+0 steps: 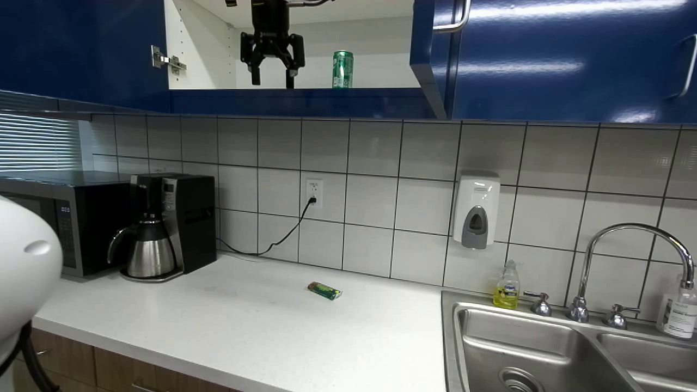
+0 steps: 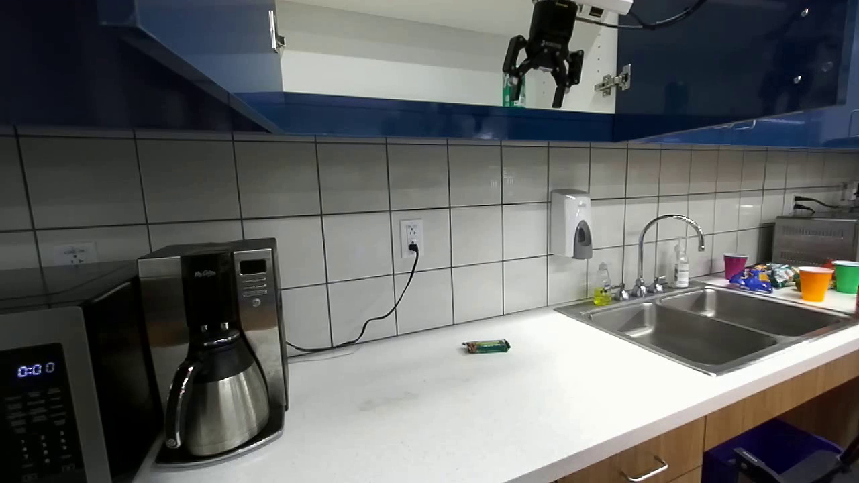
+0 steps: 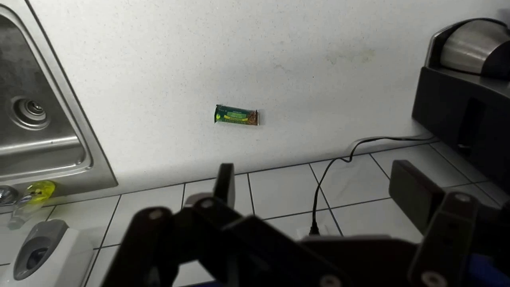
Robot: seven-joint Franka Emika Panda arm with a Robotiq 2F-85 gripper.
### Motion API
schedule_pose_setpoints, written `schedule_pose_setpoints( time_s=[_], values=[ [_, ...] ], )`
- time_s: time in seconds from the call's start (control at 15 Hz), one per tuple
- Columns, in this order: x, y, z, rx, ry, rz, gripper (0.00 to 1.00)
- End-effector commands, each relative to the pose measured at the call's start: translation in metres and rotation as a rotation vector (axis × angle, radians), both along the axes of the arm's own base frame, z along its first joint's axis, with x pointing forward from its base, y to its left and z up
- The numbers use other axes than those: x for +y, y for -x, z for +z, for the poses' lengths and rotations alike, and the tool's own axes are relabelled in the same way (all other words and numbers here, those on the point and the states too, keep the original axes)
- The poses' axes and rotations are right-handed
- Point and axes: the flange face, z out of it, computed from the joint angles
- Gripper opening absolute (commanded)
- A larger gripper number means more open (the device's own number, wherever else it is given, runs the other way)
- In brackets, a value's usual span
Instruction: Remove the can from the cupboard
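Basically, the small upright green cylindrical can [image 1: 342, 69], pale at the rim, stands in the wall-mounted upper cupboard [image 1: 297, 102] w/ glossy dark blue doors & white interior; it's in both exterior views, not in wrist view; in an exterior view it's unobstructed just above the blue front edge, near the black two-fingered claw [image 1: 273, 80], w/ a gap btwn; in an exterior view a claw finger [image 2: 512, 59] covers part of it; how deep the claw sits vs. the shelf I can't tell.

Wrist view looks down at the white countertop [image 3: 159, 59] & gives the flat little green wrapped bar [image 3: 236, 115] best, incl. its yellow stripe & brown end, tiny in both exterior views; the round steel sink drain [image 3: 32, 111] shows there too; pale slatted window blinds [image 1: 41, 144] & a big smooth white rounded shape [image 1: 27, 261] come only in an exterior view; likewise, in an exterior view, an orange cup [image 2: 815, 285], a green cup [image 2: 847, 276], a purple bin [image 2: 772, 436] below the countertop & legible digits on the black-and-steel microwave [image 2: 80, 376].

Claw state: released, fingers spread wide, tips down; in wrist view its two dark flat pads [image 3: 412, 195] stand well apart, w/ white wall tile [image 3: 283, 187] & a black power cord [image 3: 314, 229] seen thru the gap; grasps nada; as far as the views show, touches neither can nor bar.
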Motion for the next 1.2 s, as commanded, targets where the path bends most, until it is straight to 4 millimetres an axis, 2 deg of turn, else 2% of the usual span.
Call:
schedule_pose_setpoints(
  time_s=[0.0,0.33,1.13],
  values=[
    [-0.009,-0.007,0.021,-0.025,0.031,-0.022,1.0],
    [-0.016,-0.015,0.036,-0.075,0.034,-0.026,1.0],
    [-0.043,-0.037,0.051,-0.152,0.038,-0.076,1.0]
  ],
)
